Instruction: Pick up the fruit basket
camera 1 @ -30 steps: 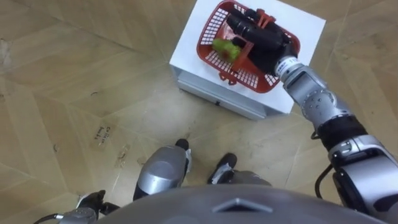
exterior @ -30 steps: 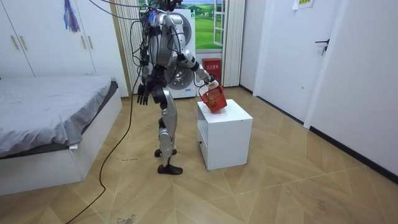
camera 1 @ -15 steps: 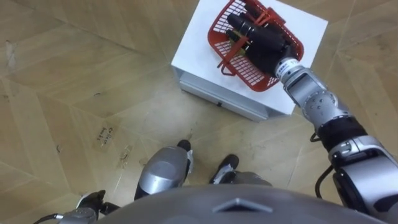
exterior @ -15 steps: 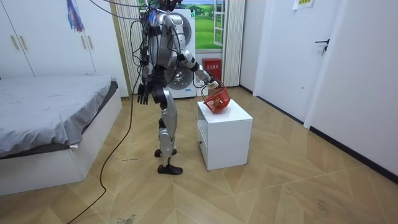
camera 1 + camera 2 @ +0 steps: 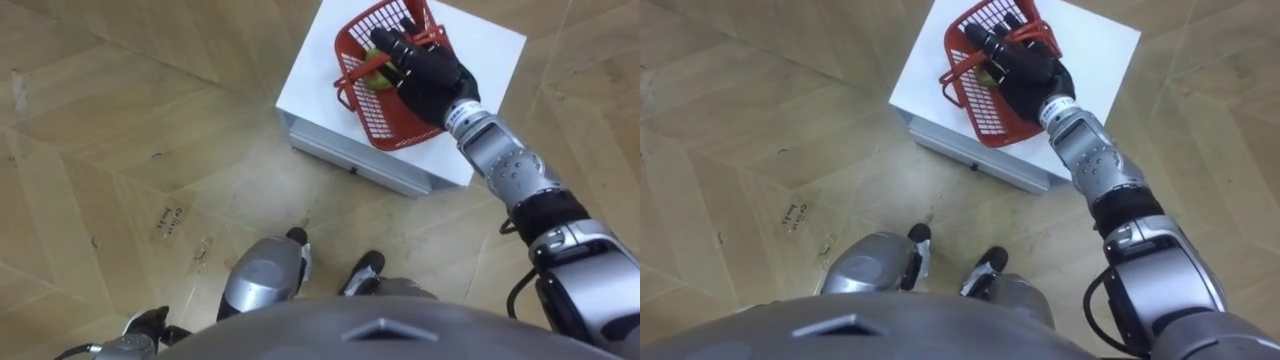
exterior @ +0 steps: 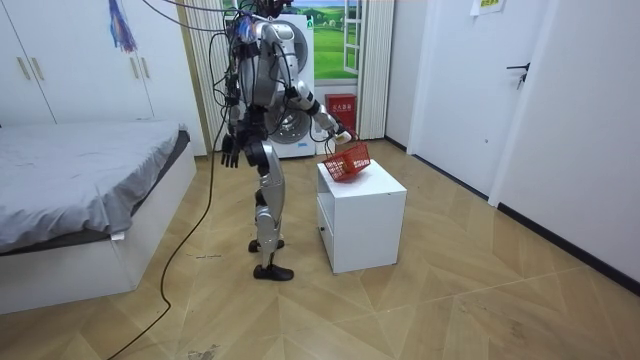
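Note:
The red mesh fruit basket [image 5: 378,112] sits tilted on the white cabinet [image 5: 308,92], near its front edge. A green fruit [image 5: 374,68] lies inside it. My right hand [image 5: 432,76] reaches over the basket's mouth, fingers stretched out straight across the red handles [image 5: 348,80]; none of them curl round a handle. The right eye view has the same hand [image 5: 1026,72] above the basket [image 5: 983,112]. In the room view I stand beside the cabinet [image 6: 365,215] with the right arm out to the basket [image 6: 347,163]. My left hand [image 6: 229,152] hangs at my side, fingers relaxed.
The cabinet has a drawer front [image 5: 350,160] facing me, just beyond my feet. Wooden herringbone floor [image 5: 120,150] lies all round it. A bed [image 6: 80,190] stands at the room view's left, a washing machine [image 6: 295,120] behind me, a door [image 6: 455,90] at the right.
My right hand's fingers have straightened from a curl round the basket's handle. The basket has swung and turned under the hand, its mouth now facing more toward me.

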Motion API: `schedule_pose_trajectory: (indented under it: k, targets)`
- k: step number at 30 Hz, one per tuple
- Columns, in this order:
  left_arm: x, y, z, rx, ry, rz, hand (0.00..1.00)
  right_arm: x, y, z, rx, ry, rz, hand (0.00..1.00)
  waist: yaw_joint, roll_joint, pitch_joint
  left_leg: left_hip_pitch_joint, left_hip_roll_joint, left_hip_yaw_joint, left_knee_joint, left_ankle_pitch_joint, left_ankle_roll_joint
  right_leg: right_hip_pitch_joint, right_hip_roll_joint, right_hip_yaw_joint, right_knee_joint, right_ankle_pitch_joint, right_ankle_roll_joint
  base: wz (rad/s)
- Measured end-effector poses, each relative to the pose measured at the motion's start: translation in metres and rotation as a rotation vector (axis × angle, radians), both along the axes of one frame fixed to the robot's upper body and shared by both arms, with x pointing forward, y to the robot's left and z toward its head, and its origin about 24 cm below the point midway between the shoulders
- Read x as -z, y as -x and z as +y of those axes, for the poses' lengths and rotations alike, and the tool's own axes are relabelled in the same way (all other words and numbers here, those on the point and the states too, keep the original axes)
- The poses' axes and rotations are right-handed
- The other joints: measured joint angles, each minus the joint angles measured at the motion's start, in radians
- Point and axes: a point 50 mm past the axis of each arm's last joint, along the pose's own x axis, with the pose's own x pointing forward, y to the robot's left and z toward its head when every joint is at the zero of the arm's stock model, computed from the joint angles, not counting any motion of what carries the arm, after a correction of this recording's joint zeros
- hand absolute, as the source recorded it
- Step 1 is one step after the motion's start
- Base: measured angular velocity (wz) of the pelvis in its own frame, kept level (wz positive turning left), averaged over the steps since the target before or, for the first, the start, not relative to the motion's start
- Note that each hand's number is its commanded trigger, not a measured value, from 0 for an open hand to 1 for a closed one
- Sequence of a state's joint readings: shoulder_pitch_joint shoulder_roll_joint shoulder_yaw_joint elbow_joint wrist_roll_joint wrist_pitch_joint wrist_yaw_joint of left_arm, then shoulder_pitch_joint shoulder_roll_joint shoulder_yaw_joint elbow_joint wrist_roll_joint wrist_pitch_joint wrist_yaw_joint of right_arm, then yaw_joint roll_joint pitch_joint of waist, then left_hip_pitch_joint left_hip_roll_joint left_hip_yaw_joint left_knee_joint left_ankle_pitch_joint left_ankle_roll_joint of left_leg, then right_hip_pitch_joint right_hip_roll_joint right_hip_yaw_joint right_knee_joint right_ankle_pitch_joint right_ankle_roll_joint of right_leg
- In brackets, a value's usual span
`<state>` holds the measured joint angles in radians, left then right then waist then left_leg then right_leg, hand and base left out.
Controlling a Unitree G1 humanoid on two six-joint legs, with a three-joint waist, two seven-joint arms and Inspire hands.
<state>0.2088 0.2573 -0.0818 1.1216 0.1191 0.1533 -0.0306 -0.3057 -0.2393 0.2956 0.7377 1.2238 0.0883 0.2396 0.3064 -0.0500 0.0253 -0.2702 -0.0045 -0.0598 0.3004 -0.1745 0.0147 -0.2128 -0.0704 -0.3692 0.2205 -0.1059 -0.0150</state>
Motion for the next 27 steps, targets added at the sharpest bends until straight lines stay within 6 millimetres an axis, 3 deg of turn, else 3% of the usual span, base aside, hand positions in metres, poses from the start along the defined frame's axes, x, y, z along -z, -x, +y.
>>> schedule_pose_trajectory:
  k: [5,10,16,27]
  targets:
    - [0.000,0.000,0.000,-0.001,-0.001,-0.001,0.00,0.003,0.003,-0.002,0.007,-0.007,0.009,0.00,-0.013,-0.002,-0.0057,-0.003,0.000,0.000,0.002,0.000,0.000,0.000,0.000,-0.003,0.002,0.000,0.000,0.01]
    - [0.001,0.000,-0.002,-0.003,0.000,-0.003,0.00,0.005,0.009,-0.003,0.026,-0.060,0.009,0.00,-0.032,-0.006,-0.0164,0.006,0.000,0.004,0.001,0.000,0.000,0.004,-0.001,0.001,0.005,0.000,0.000,-0.01]
    - [0.001,0.001,-0.004,-0.007,-0.020,-0.006,0.00,0.023,0.034,-0.010,0.073,-0.129,0.066,0.00,-0.046,-0.005,-0.0165,0.018,0.000,0.010,-0.010,0.000,0.000,0.016,-0.001,0.009,0.003,0.000,0.000,-0.03]
    - [0.001,0.000,-0.004,-0.012,-0.031,-0.018,0.00,0.027,0.041,-0.014,0.098,-0.140,0.069,0.00,-0.085,0.016,-0.0150,0.001,0.000,0.015,-0.002,0.000,0.000,-0.002,-0.001,0.007,-0.002,-0.002,0.001,0.00]
